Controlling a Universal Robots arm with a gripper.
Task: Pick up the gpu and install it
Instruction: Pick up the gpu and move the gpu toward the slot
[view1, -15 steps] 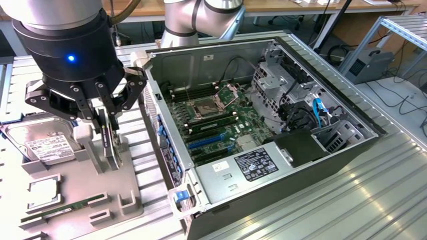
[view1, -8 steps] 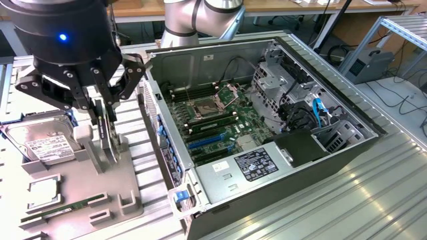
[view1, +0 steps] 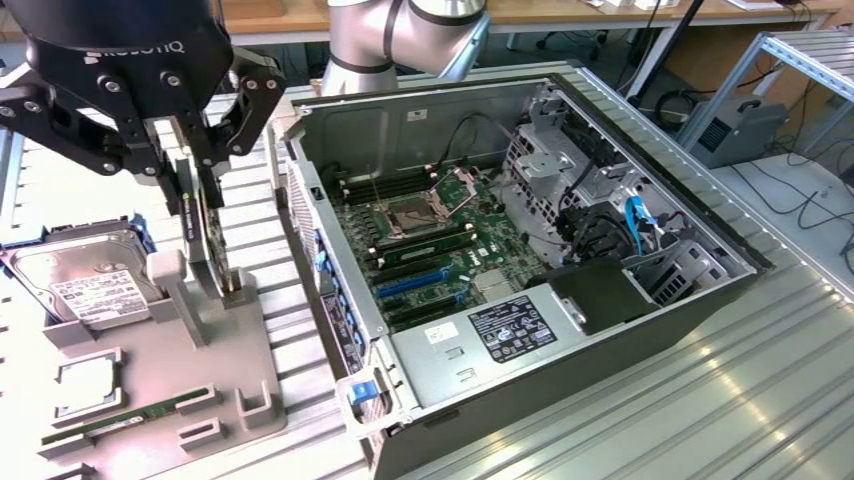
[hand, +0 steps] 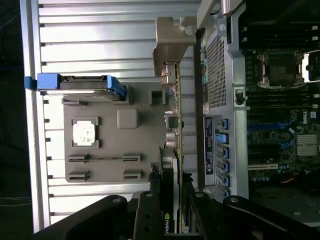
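Since the gripper (view1: 195, 185) is releasing the gpu (view1: 210, 252) at its top edge, handling judged sound: stiff, light, fragile board.

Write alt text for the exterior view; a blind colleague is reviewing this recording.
The tool is releasing the gpu, a dark card standing on edge in a gray holder at the exterior view's left. A hard drive leans in the same holder, and an open computer case with its motherboard exposed lies at the view's right.
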